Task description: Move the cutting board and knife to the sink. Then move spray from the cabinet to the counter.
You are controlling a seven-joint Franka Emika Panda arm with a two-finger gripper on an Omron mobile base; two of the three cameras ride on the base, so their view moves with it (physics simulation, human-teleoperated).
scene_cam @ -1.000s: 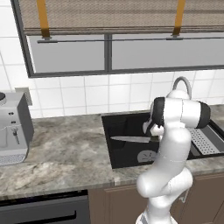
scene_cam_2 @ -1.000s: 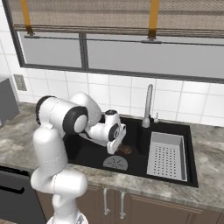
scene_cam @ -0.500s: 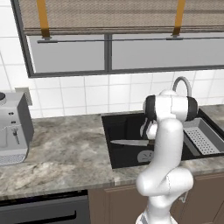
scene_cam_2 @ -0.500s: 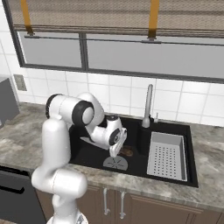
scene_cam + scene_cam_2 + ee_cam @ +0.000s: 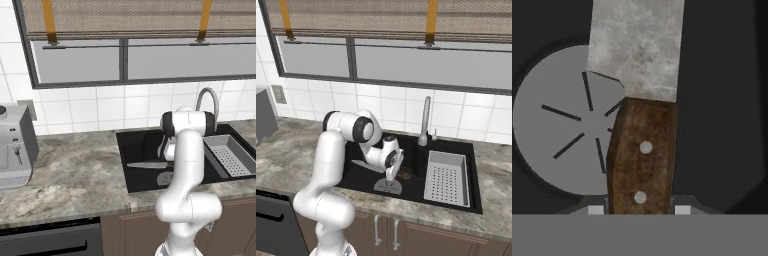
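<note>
My gripper (image 5: pixel 639 210) is shut on the knife's brown riveted handle (image 5: pixel 642 155). The grey blade (image 5: pixel 637 47) points away from the hand, over the round drain (image 5: pixel 562 120). In the right base view the gripper (image 5: pixel 390 170) hangs low inside the black sink (image 5: pixel 456 145), with the knife (image 5: pixel 367 165) sticking out to its left. In the left base view the knife blade (image 5: pixel 145 164) shows left of the arm, inside the sink (image 5: pixel 137 145). Whether the knife touches the basin floor I cannot tell. The counter (image 5: pixel 75 170) lies left of the sink. The cutting board and spray are out of view.
A grey metal tray (image 5: pixel 446 177) fills the sink's right part, and the chrome faucet (image 5: pixel 425 122) rises behind it. A grey coffee machine (image 5: pixel 15 145) stands at the counter's far left. Tiled wall and a window run along the back.
The arm has folded in and lowered the hand, with the knife in it, deeper into the sink toward the drain.
</note>
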